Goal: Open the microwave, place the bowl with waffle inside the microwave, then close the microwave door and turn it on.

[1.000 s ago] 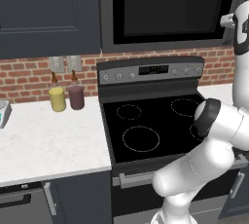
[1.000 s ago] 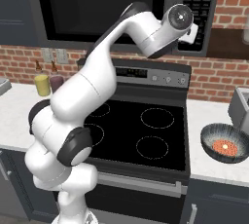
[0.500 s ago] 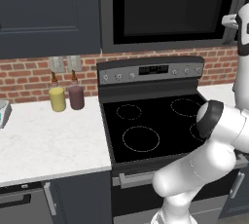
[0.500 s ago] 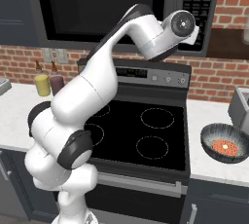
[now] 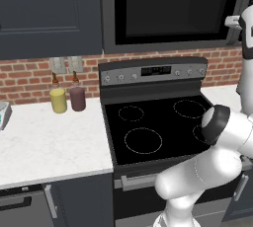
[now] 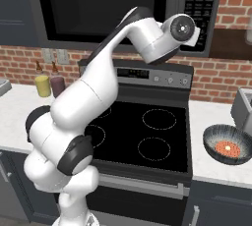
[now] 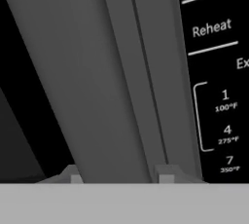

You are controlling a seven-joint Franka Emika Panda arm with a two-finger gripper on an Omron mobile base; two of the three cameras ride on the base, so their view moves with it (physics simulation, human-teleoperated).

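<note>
**Fingers on the microwave door handle**

My gripper [image 7: 119, 175] is up at the microwave [image 6: 123, 9], right against the microwave door [image 5: 168, 6]. In the hand view my fingers [image 7: 165, 174] sit on either side of the long grey handle [image 7: 92, 86], one tip each side, clamped on it. Keypad [image 7: 219, 72] just beside the handle, showing "Reheat" and number keys. Door looks closed, dark glass flush with the frame in both base views.

The bowl [image 6: 228, 144] is on the desk [image 6: 211, 122] to the right of the stove [image 6: 147, 131], well apart from my fingers. The waffle [image 6: 228, 148] lies inside it, orange-brown piece at the bottom.

On the desk left of the stove, yellow jar [image 5: 58, 100] and maroon jar [image 5: 77, 97] stand just beside each other against the brick wall [image 5: 24, 80]. Stove top bare, four burner rings.
</note>
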